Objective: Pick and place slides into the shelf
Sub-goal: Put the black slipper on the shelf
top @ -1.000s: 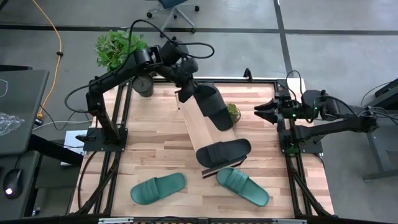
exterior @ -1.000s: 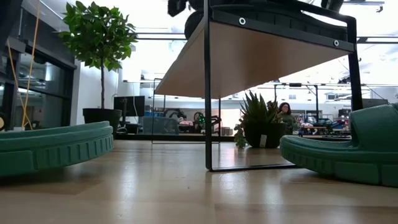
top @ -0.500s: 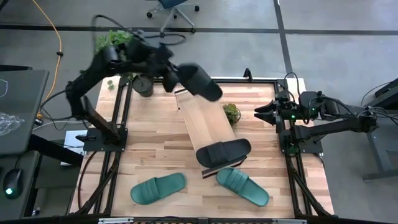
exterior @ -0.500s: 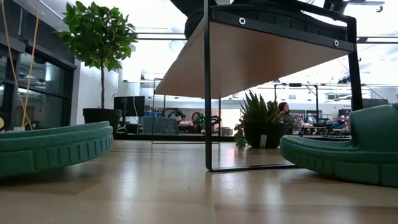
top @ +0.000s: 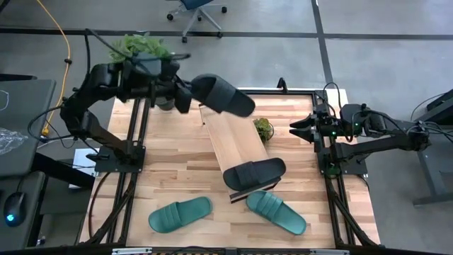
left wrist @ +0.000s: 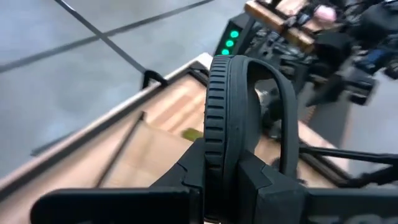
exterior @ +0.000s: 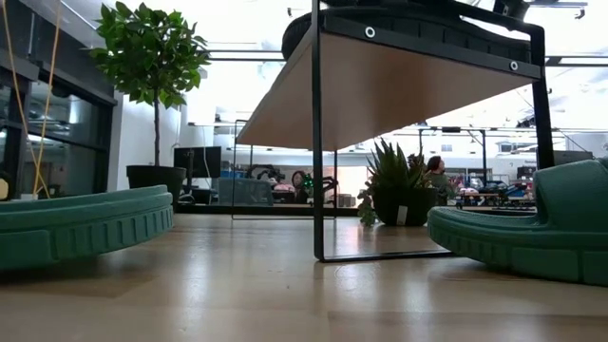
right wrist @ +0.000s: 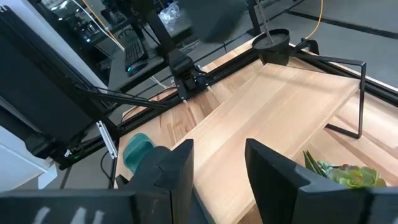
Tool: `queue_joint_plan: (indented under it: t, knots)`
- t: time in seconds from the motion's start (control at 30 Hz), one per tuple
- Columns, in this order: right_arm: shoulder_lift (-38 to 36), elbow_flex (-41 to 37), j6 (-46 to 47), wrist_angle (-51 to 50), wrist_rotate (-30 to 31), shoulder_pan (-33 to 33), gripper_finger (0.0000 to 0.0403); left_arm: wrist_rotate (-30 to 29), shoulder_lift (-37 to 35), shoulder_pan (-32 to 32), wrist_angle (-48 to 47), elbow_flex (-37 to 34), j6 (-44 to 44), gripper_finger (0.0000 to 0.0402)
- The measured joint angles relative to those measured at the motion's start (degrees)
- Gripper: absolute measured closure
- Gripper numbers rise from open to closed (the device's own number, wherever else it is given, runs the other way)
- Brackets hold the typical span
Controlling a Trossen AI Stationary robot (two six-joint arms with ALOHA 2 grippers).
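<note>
My left gripper (top: 190,95) is up over the table's far left part, shut on a black slide (top: 225,95) that reaches out above the shelf's far end. The shelf (top: 237,138) stands slanted mid-table; a second black slide (top: 255,172) lies on its near end. Two teal slides (top: 180,214) (top: 276,211) rest sole-down on the tabletop near the near edge, also seen in the low view (exterior: 85,228) (exterior: 513,242). My right gripper (top: 301,127) waits open at the table's right edge, touching nothing. My left gripper pinches the black slide's sole (left wrist: 219,155) between its two fingers (left wrist: 186,180), one on the underside and one on the footbed side, where the strap (left wrist: 283,106) arches. The fingers come level from the table's left, at one end of the slide. It is lifted clear, standing on edge.
A potted plant (top: 138,49) stands at the far left corner, close to my left arm. A small succulent (top: 264,127) sits right of the shelf. Dark frame rails (top: 138,142) (top: 333,177) run along both sides. Bare tabletop lies left of the shelf.
My left gripper has carried the black slide from over the shelf's middle up and toward the far left corner, and the arm has drawn back to the left. The slide has turned about from lying along the shelf to pointing toward the table's right. The gripper has stayed shut on it.
</note>
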Motion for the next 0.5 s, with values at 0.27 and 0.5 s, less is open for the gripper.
queue_joint_plan:
  t: [0.27, 0.5]
  knots:
    - [0.0, -0.01, -1.13, 0.0, 0.0, 0.0, 0.0267, -9.63, -0.08, -12.83, 5.62, -5.99, -13.22, 0.0375]
    - [0.0, -0.01, -1.91, 0.0, 1.44, 0.0, 0.0267, -17.88, -3.24, -20.3, 9.09, -16.23, -25.43, 0.0375]
